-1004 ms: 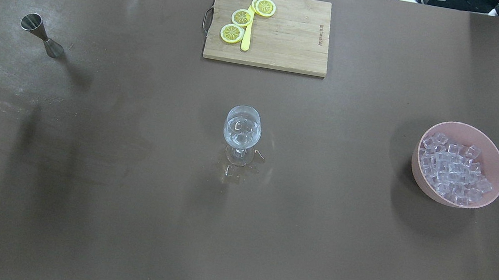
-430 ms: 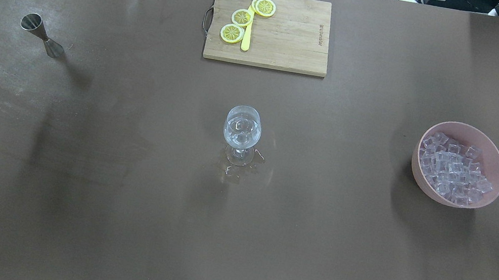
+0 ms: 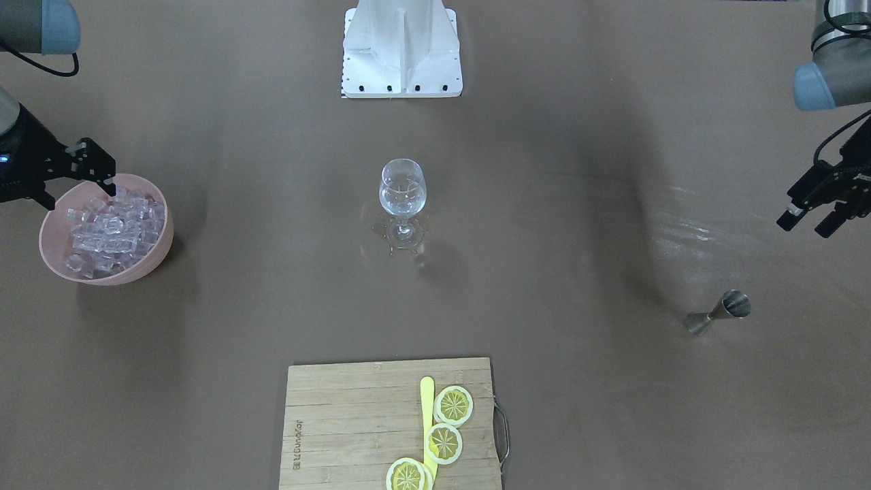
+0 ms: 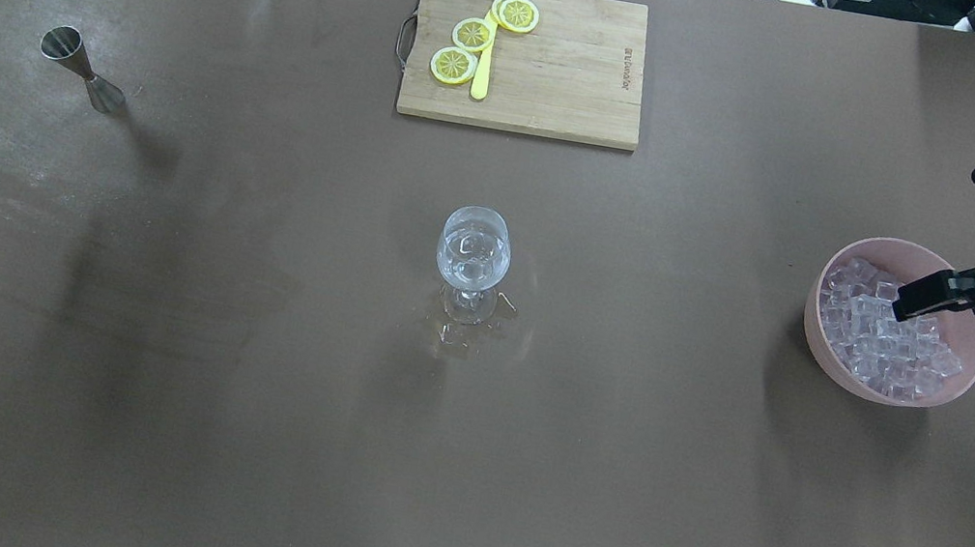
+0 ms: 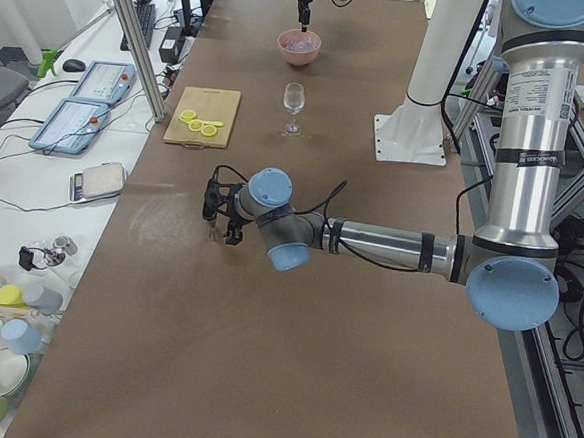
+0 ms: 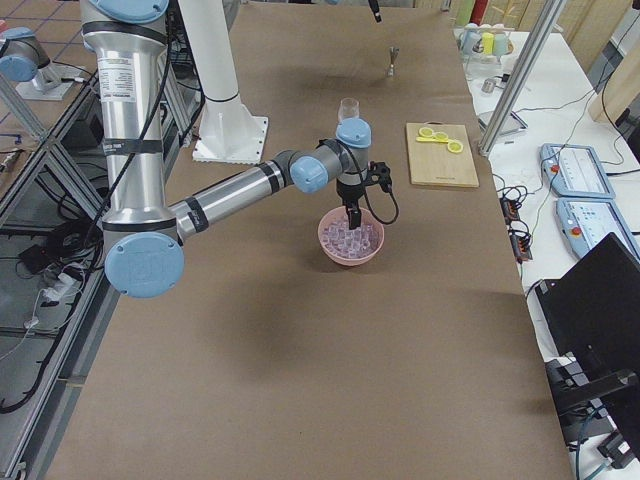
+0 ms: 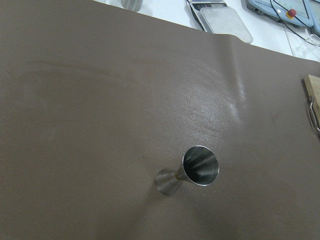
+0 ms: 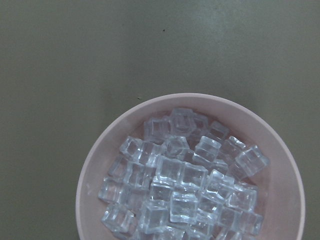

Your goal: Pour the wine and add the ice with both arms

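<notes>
My right hand [image 3: 76, 192] hangs unclenched and empty just above the ice [image 3: 109, 228], heaped in the bowl [image 3: 160, 250] at the bench's [image 3: 544, 170] end. My left hand [image 3: 808, 223], unclenched too, hovers near the jigger [image 3: 720, 313]. The glass [image 3: 403, 187] stands mid-bench, well apart.

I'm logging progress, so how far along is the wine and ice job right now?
Looks done: the clear stemmed wine glass holds colourless liquid, maybe some cubes too. In hand: the right tool hovers over the heap of clear ice cubes in the pink bowl, gripping nothing. To do: carrying ice to the glass; the left tool is empty near the steel jigger.
</notes>
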